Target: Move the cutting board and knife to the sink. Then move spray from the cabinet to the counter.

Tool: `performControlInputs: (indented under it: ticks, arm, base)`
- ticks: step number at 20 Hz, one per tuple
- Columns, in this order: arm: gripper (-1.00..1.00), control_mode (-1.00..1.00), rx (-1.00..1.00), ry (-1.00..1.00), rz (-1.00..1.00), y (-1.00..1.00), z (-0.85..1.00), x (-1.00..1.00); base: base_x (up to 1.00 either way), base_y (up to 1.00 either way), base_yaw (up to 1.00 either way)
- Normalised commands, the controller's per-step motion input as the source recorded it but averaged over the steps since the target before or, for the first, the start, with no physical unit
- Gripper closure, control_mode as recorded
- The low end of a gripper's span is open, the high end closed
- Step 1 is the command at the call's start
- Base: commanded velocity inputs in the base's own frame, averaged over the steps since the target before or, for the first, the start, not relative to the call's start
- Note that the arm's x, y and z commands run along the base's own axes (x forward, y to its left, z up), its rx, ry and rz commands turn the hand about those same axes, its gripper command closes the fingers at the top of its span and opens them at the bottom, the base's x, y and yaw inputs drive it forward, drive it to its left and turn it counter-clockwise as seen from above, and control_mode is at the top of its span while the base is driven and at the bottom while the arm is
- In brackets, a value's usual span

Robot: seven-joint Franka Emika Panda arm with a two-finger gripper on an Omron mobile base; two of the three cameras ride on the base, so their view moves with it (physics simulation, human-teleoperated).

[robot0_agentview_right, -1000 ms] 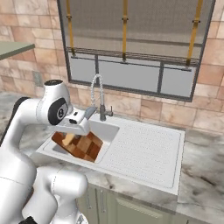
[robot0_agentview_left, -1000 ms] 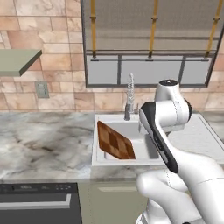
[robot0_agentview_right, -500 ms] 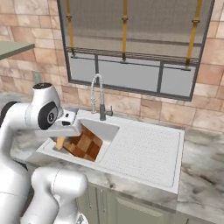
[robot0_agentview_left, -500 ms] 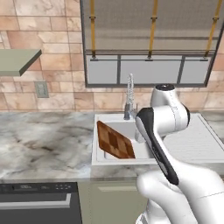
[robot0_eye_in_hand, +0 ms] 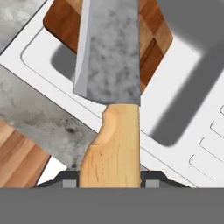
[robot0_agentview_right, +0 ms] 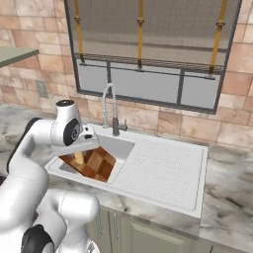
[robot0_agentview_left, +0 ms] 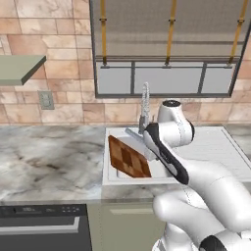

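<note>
Checkered wood already sits in the white basin: the cutting board [robot0_agentview_left: 128, 158] leans tilted inside the sink [robot0_agentview_left: 220, 147], its upper left corner up near the left rim, so that first part of the job looks done. Left of the sink runs a long stretch of marbled counter [robot0_agentview_left: 49, 157], bare as far as the pictures show, with the black dishwasher front below it [robot0_agentview_left: 39, 223] at the near left edge and a pale green shelf [robot0_agentview_left: 22, 68] high on the left wall.

Moving right, the knife [robot0_eye_in_hand: 111, 87] is not yet down. In the hand view the gripper [robot0_eye_in_hand: 109, 181] is clamped on the tan handle, one finger tip at each side of it, and the grey blade points out over the board and the basin below. In the right base view the hand hangs above the near left part of the basin with the blade just over the board. So I judge the knife step to be near its end: a release over the basin remains, then the whole spray errand, and neither the spray nor the inside of a cabinet can be made out here.

For room: the faucet [robot0_agentview_right: 109, 106] stands at the far rim, close behind the hand. To the right, the ribbed drainboard and the counter beyond it offer open space for a retreat.
</note>
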Motion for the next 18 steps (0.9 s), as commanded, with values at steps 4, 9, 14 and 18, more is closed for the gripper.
performControlInputs:
  ticks: [4,9,14,18]
  arm:
    - [1.00,-1.00,0.00,0.10,0.19,0.08,-0.55,0.90]
    - [1.00,-1.00,0.03,0.03,0.15,0.00,-0.58,0.95]
    - [1.00,-1.00,0.03,0.00,0.14,0.00,-0.51,0.48]
    - [1.00,-1.00,0.04,0.00,0.11,0.00,-0.45,0.21]
  base:
    - [0.00,0.00,0.00]
    - [0.00,0.00,0.00]
    - [0.00,0.00,0.00]
    - [0.00,0.00,0.00]
